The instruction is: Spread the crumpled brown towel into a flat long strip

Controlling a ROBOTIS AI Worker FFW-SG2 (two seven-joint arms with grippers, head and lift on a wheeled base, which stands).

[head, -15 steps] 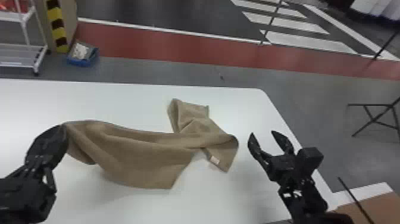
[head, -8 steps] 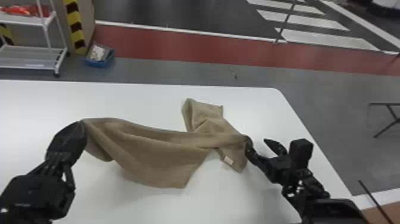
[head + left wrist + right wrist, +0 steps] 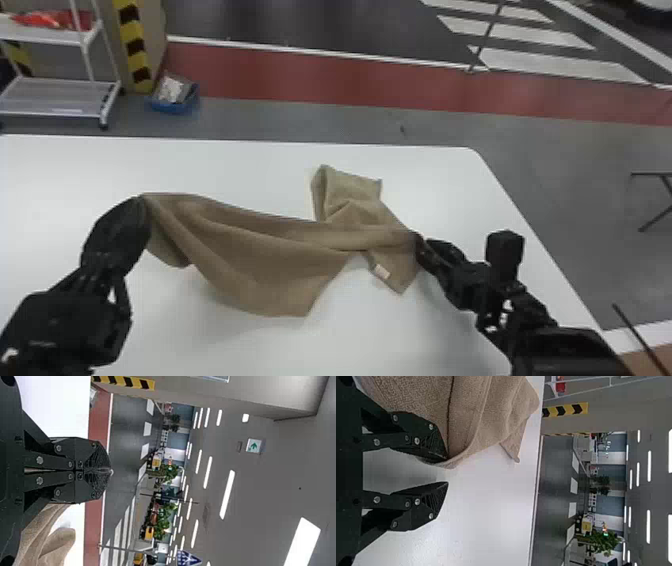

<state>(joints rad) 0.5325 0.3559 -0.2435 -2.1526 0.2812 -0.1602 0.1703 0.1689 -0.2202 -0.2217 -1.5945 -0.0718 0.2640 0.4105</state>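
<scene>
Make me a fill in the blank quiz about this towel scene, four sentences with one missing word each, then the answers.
The gripper shut on a corner of the towel is the robot's ____ one.
The right gripper has its fingers apart, so it is ____.
The table under the towel is colored ____.
The bin on the floor beyond the table is colored ____.

Missing words: left; open; white; blue.
</scene>
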